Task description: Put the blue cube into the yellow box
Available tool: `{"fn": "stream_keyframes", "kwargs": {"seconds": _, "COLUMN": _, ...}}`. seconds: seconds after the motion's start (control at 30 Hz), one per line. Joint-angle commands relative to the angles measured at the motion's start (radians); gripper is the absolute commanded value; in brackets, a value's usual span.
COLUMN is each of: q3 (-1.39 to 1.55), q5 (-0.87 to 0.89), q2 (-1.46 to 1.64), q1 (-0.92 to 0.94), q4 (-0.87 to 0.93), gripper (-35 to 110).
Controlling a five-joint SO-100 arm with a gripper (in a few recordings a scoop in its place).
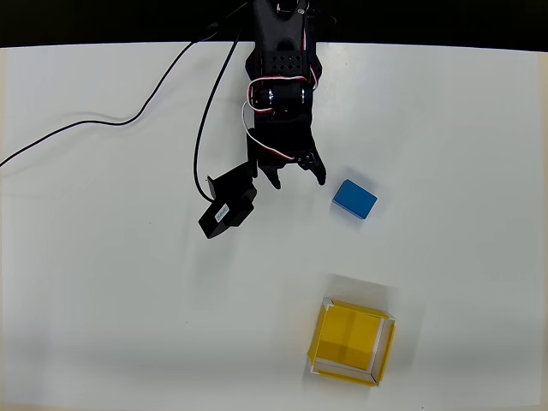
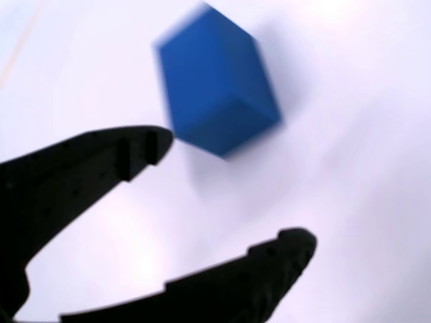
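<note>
The blue cube lies on the white table right of centre in the overhead view. My black gripper hangs just left of it, a small gap away, jaws open and empty. In the wrist view the blue cube looks blurred and sits beyond the two black fingertips, near the upper one; my gripper holds nothing. The yellow box stands open-topped near the table's front edge, below the cube and well apart from it.
The black arm reaches in from the top edge. Black cables trail across the upper left of the table. A black camera block juts out left of the gripper. The white table spreads wide on the left.
</note>
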Motion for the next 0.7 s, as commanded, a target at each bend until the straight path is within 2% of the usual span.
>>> {"fn": "stream_keyframes", "kwargs": {"seconds": 0.0, "q3": -0.308, "q5": -0.015, "q2": -0.112, "q1": -0.078, "q4": 0.028, "gripper": 37}}
{"fn": "stream_keyframes", "kwargs": {"seconds": 0.1, "q3": -0.411, "q5": -0.023, "q2": -0.215, "q1": -0.112, "q4": 0.028, "gripper": 36}}
{"fn": "stream_keyframes", "kwargs": {"seconds": 0.33, "q3": -0.578, "q5": -0.078, "q2": -0.456, "q1": -0.146, "q4": 0.023, "gripper": 55}}
{"fn": "stream_keyframes", "kwargs": {"seconds": 0.67, "q3": -0.742, "q5": -0.232, "q2": -0.772, "q1": -0.198, "q4": 0.071, "gripper": 61}}
